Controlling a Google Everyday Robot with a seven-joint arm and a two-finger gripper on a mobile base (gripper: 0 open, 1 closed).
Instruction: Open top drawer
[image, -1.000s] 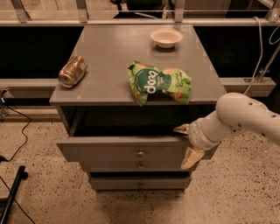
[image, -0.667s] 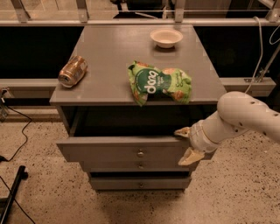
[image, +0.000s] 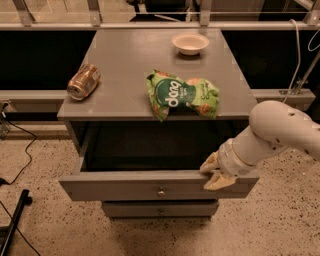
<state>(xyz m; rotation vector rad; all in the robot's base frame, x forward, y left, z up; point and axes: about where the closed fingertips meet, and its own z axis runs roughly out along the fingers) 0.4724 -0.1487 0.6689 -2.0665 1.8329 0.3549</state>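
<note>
The top drawer (image: 125, 187) is a wide grey front with a small round metal knob (image: 161, 192) at its centre. It stands pulled well out from the grey cabinet (image: 125, 55), and its dark inside shows. My gripper (image: 215, 173) is at the right end of the drawer front's top edge. One finger is inside the drawer and the other is over the outer face, open around the front panel. The white arm reaches in from the right.
A narrower lower drawer front (image: 160, 209) sits shut beneath. On the cabinet top lie a tipped can (image: 83, 81), a green chip bag (image: 182, 94) near the front edge and a white bowl (image: 190, 43) at the back. Cables (image: 20, 165) and a black pole (image: 15, 220) lie on the floor at left.
The top drawer has slid further out toward the camera, with my gripper moving along on its front edge. The items on top have not moved.
</note>
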